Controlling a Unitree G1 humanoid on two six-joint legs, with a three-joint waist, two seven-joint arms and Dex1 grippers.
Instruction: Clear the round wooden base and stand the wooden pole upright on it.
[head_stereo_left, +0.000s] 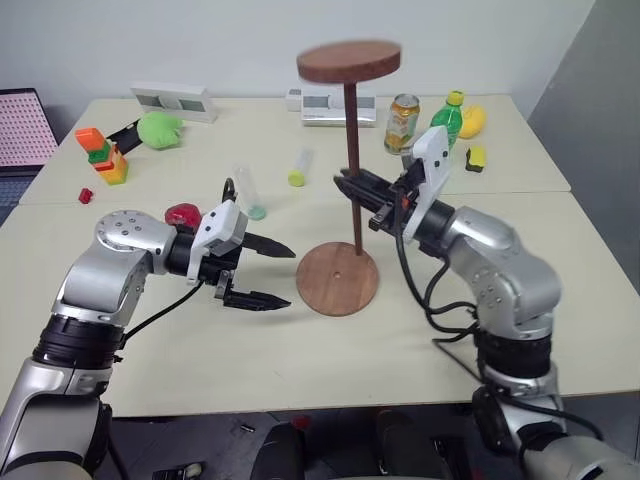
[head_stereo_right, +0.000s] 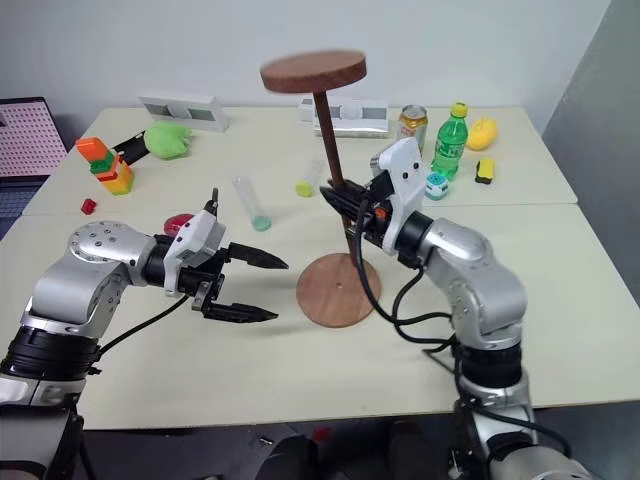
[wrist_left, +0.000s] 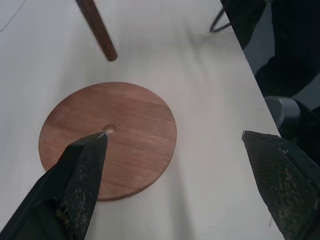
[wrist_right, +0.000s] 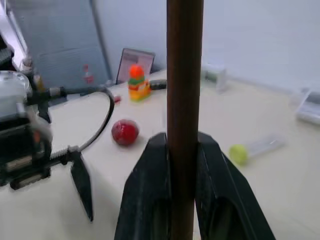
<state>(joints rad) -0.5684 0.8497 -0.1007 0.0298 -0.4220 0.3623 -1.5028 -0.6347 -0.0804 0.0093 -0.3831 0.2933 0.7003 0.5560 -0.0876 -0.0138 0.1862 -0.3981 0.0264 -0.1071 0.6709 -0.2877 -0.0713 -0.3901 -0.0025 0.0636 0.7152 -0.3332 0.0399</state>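
so the right gripper is clamping the wooden pole upright, disc end up, with its bare tip hanging over the round wooden base near the table's front edge; I'd be lining that tip up with the centre hole while the wide-open left gripper is hovering beside the base, clutter's all along the back edge, plain wall behind

- The two eye views look forward and down from head height over the desk, side by side (slightly offset), sharing the whole desktop.
- The left wrist view looks steeply down between its fingers, close to the round wooden base.
- The right wrist view looks roughly level along its fingers, very near the wooden pole; the eye views share both things.
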